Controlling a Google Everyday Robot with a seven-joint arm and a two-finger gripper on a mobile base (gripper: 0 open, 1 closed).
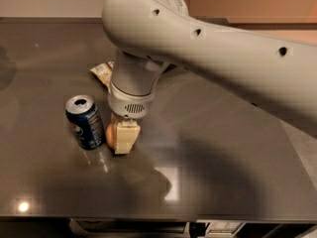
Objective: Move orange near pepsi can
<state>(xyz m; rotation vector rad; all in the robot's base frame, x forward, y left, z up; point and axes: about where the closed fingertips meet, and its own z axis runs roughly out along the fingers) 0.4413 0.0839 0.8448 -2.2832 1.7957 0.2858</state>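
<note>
The pepsi can, dark blue with a silver top, stands upright on the dark table at the left. The orange sits just right of the can, almost touching it, low at the tabletop. Only its left side shows past a cream finger pad. My gripper hangs below the big white arm and is opening at the orange. I cannot tell whether the orange rests on the table.
A brown-and-white snack bag lies behind the gripper, partly hidden by the arm. The dark glossy table stretches to the right and front; its front edge runs along the bottom.
</note>
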